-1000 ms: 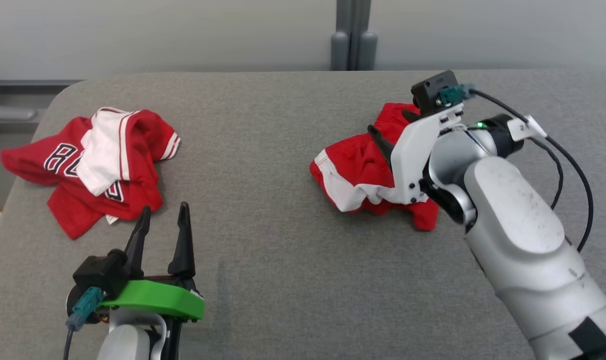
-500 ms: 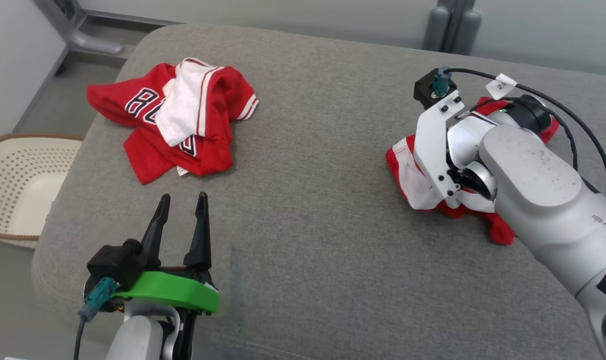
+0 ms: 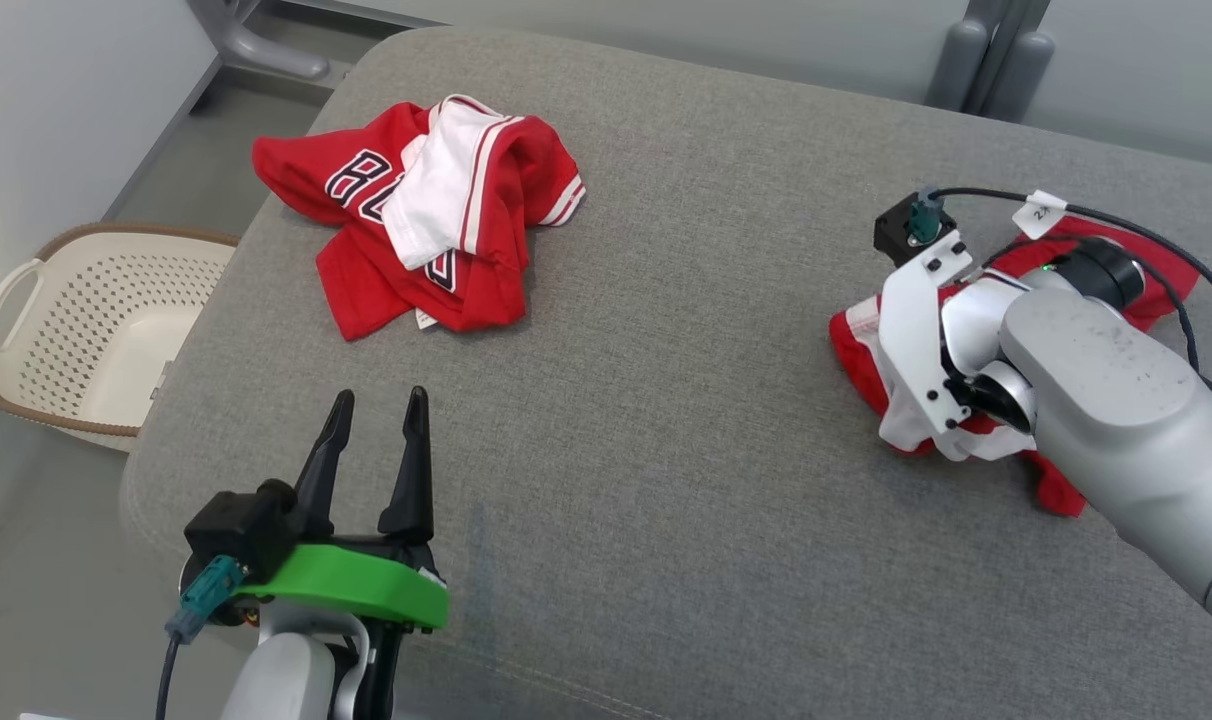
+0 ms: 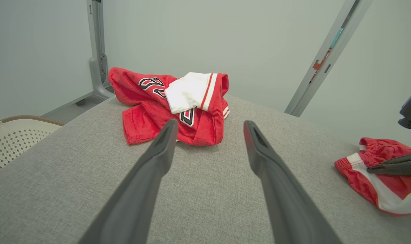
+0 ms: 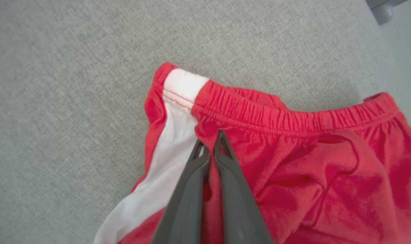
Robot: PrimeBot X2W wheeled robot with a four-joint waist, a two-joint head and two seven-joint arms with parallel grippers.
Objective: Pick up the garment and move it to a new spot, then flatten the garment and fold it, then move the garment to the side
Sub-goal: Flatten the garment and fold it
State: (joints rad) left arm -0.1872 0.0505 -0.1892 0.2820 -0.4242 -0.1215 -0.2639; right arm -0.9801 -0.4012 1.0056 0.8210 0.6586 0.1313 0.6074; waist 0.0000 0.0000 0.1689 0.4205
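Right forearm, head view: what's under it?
Red shorts on the grey cushion. The forearm covers their middle; the wrist view shows the right end effector shut on fabric below the waistband.

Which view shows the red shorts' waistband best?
The right wrist view: the shorts' waistband runs across it, close and unhidden. The left wrist view shows one distant end; in the head view the right arm hides most.

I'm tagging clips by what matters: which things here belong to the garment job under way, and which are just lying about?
In the job: shorts, pinched below the waistband by the shut right gripper; grey cushion under them.
Lying about: jersey, crumpled on the cushion; basket on the floor; open left gripper, holding nothing.
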